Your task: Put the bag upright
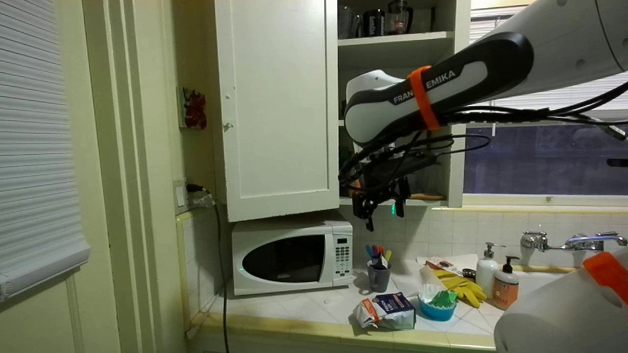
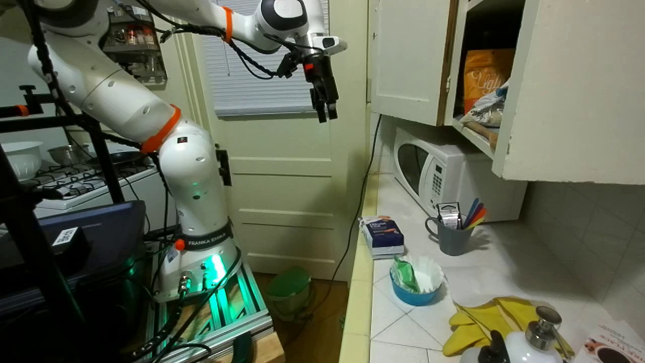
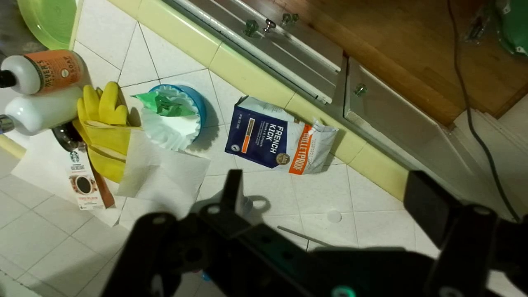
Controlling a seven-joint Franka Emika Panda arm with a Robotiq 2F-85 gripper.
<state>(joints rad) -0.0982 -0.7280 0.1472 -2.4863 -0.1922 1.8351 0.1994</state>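
Observation:
The bag is a silver-white pouch with a dark blue panel and an orange stripe. It lies on its side on the white tiled counter near the yellow front edge, in both exterior views and in the wrist view. Its blue face points up and its crumpled end lies toward the microwave side. My gripper is open and empty, high above the counter and well apart from the bag. It also shows in an exterior view. In the wrist view the fingers are spread wide with only counter between them.
A blue bowl with paper liners stands beside the bag. A grey mug with utensils and a microwave stand behind. Yellow gloves and soap bottles lie farther along. An open cabinet door hangs above the microwave.

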